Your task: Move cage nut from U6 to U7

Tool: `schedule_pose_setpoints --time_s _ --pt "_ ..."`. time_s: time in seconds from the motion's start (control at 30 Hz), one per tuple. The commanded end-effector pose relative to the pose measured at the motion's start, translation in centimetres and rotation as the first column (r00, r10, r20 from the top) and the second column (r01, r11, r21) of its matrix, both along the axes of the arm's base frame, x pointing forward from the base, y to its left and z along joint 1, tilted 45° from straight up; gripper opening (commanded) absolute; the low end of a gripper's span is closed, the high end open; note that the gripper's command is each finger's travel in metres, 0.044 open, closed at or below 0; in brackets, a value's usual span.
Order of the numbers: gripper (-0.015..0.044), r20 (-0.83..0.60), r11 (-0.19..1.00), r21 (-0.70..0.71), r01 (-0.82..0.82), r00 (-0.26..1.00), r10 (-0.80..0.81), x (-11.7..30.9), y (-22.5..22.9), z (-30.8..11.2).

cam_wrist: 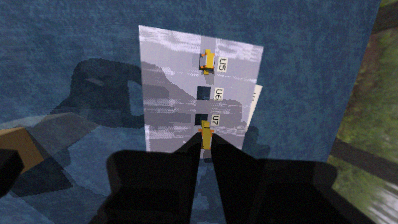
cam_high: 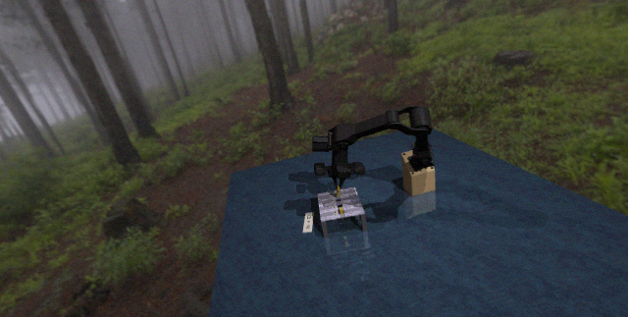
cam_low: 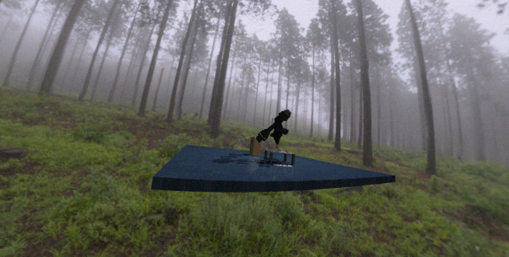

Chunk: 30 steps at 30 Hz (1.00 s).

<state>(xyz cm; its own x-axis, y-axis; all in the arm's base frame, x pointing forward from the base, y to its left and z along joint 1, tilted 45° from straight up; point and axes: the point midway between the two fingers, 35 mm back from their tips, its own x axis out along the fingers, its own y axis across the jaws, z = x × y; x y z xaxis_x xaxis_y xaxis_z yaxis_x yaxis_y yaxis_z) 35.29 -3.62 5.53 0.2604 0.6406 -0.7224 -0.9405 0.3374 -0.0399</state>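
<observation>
Jaws (cam_high: 339, 184) (cam_low: 277, 143) clamped on yellow cage nut (cam_high: 338, 191) (cam_wrist: 206, 136), over rail plate (cam_high: 326, 210) (cam_low: 283, 153) (cam_wrist: 167, 107) by U7; seating in hole unclear. Hole U6 (cam_wrist: 203, 93) empty. Other nut (cam_high: 340, 210) (cam_wrist: 207, 61) at U5. Label strip (cam_high: 307, 223) (cam_wrist: 254, 107) left of plate on blue surface (cam_high: 442, 258) (cam_low: 238, 175) (cam_wrist: 295, 60).

A smooth, pale grey, metal-like finish with streaked sheen is shown by the rail plate (cam_high: 349, 203) (cam_wrist: 170, 117). Wood-like tan is seen on the base block (cam_high: 419, 182) (cam_low: 254, 147). The blue worktop (cam_high: 442, 258) (cam_low: 238, 183) (cam_wrist: 300, 30) is mottled like cloth, yet glossily reflective.
</observation>
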Motion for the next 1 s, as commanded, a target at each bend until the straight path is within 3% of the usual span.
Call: schedule_pose_setpoints --time_s 0.0,0.97 --pt "0.0025 -0.008 1.0 0.0 -0.015 1.0 0.015 0.1 0.1 -0.1" --pt "0.0025 -0.034 0.999 0.011 -0.042 0.999 0.042 0.5 1.9 -2.0"
